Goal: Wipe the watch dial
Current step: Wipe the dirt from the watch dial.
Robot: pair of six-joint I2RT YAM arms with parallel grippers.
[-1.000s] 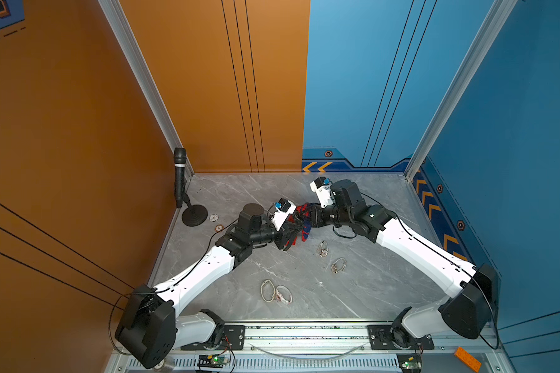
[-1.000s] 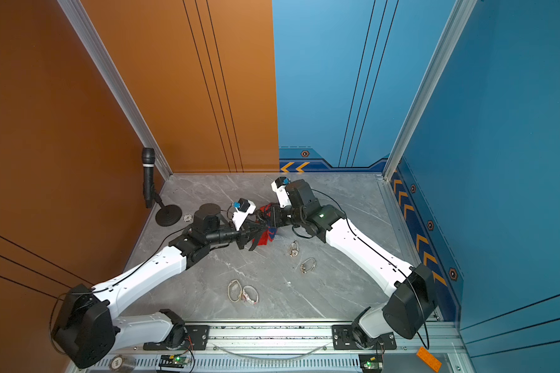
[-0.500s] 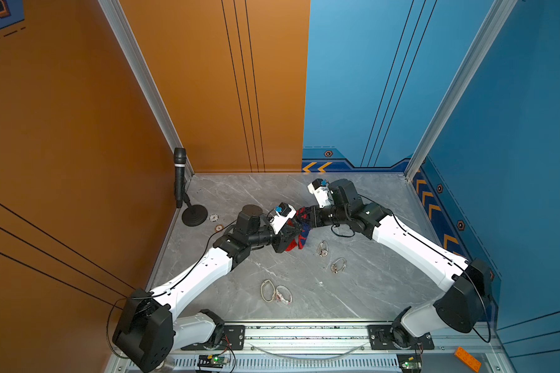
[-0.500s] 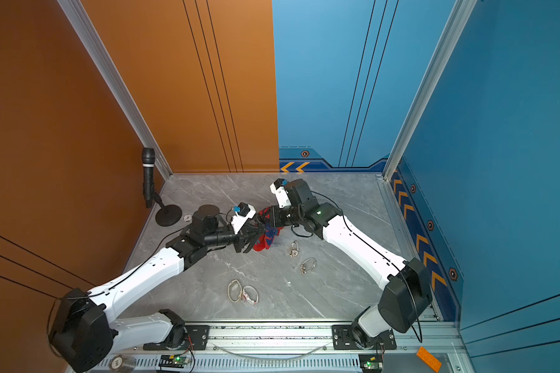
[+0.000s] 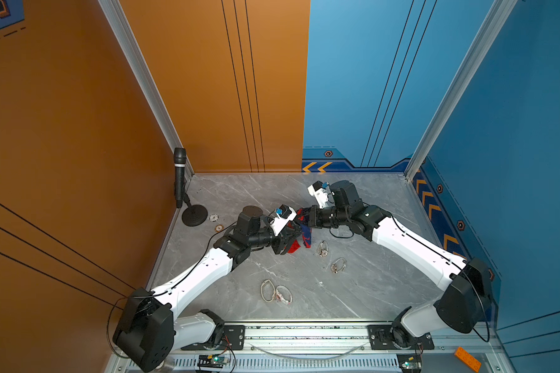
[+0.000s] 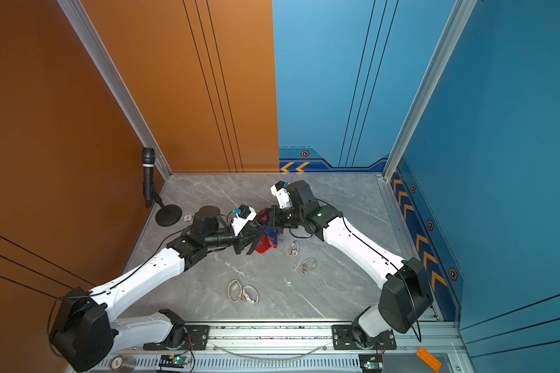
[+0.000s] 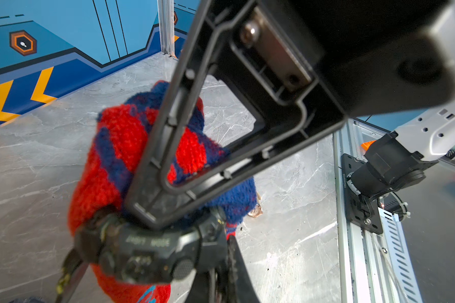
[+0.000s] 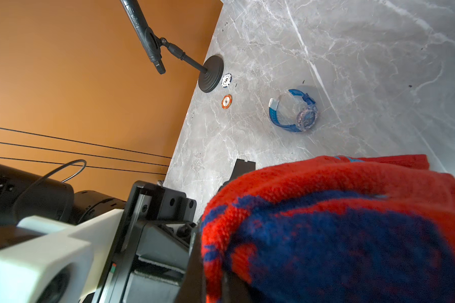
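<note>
The left gripper (image 5: 291,239) clamps the black watch (image 7: 142,249) clear of the surface (image 5: 369,284), I judge so its hidden dial faces the red-and-blue cloth (image 7: 111,147), which the right gripper (image 5: 305,220) pinches tight and bunches against it. Both arms stretch inward and low, wrists roughly level, grippers meeting nose to nose near mid-surface.
</note>
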